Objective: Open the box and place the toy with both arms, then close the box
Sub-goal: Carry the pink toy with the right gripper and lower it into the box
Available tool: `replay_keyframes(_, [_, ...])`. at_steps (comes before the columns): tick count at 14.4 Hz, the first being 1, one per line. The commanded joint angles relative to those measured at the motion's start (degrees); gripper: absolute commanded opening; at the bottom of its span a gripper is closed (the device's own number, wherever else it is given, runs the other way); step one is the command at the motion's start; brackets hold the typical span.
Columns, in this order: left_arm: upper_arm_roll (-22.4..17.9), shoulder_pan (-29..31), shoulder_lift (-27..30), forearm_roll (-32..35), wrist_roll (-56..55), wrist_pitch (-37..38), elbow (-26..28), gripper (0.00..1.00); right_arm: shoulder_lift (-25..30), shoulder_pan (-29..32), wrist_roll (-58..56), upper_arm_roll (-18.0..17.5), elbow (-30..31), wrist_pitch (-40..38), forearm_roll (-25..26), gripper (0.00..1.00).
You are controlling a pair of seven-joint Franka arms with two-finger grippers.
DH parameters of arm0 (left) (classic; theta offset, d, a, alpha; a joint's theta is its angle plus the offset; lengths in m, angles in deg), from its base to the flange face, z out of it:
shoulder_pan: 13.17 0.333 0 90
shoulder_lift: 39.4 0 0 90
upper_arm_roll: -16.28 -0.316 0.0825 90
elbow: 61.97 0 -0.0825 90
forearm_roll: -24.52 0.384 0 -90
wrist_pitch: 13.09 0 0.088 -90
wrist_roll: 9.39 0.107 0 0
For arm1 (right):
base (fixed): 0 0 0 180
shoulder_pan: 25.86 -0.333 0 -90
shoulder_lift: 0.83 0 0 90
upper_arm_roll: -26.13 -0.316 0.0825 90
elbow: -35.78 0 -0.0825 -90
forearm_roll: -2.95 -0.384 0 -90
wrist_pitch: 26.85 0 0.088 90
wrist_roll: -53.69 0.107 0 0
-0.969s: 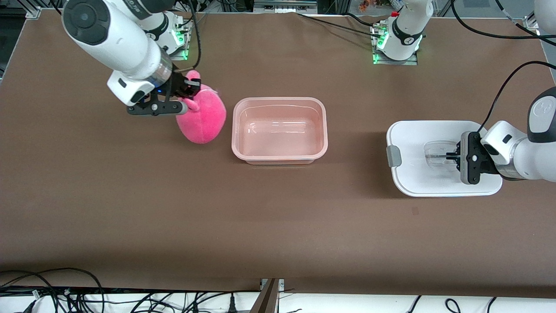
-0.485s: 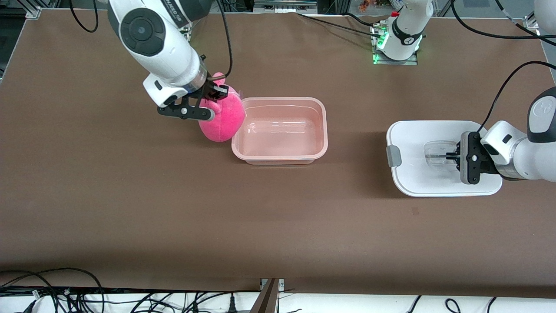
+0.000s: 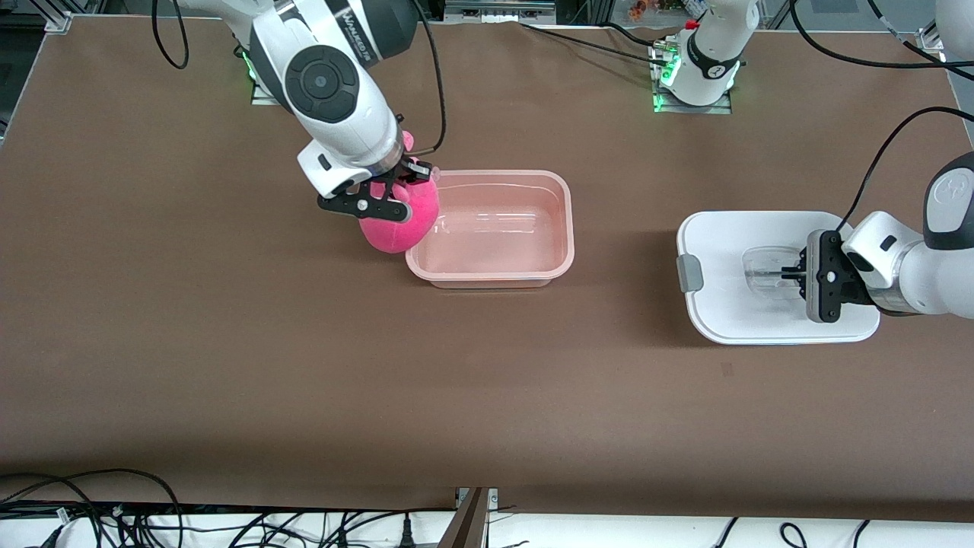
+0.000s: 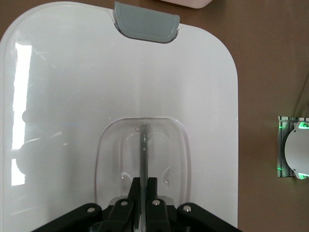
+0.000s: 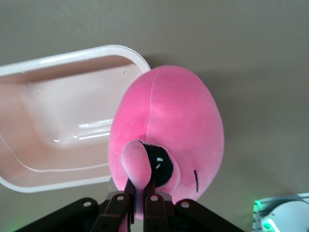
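The open pink box (image 3: 491,228) stands mid-table without its lid; it shows in the right wrist view (image 5: 58,125) too. My right gripper (image 3: 403,185) is shut on an eye stalk of the pink plush toy (image 3: 399,217) and holds it in the air over the box's rim at the right arm's end. In the right wrist view the toy (image 5: 169,125) hangs from my right gripper (image 5: 139,186). The white lid (image 3: 730,297) is held in the air toward the left arm's end. My left gripper (image 3: 791,274) is shut on the lid's clear handle (image 4: 144,145), also in the left wrist view (image 4: 144,186).
The left arm's base (image 3: 696,68) and the right arm's base (image 3: 255,76) stand along the table's edge farthest from the front camera. A grey clip (image 3: 689,274) sits on the lid's side facing the box. Cables (image 3: 91,510) lie off the table's near edge.
My right arm has carried the toy from the right arm's end of the table to the box's rim. The left arm and lid have not moved.
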Motion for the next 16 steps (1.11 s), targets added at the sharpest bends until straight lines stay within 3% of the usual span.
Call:
replay_keyframes(1, [0.0, -0.1, 0.3, -0.6, 0.7, 0.9, -0.4, 0.0, -2.9, -1.0, 2.6, -0.5, -2.8, 1.9, -0.9, 0.0])
replay_keyframes(7, [0.0, 0.0, 0.3, -0.6, 0.8, 0.9, -0.4, 0.0, -10.7, -2.3, 7.8, -0.7, -13.1, 2.4, -4.1, 0.0])
replay_keyframes(16, [0.0, 0.0, 0.2, -0.6, 0.8, 1.0, -0.3, 0.0, -16.9, -5.1, 12.7, -0.7, -14.7, 12.7, -4.2, 0.0])
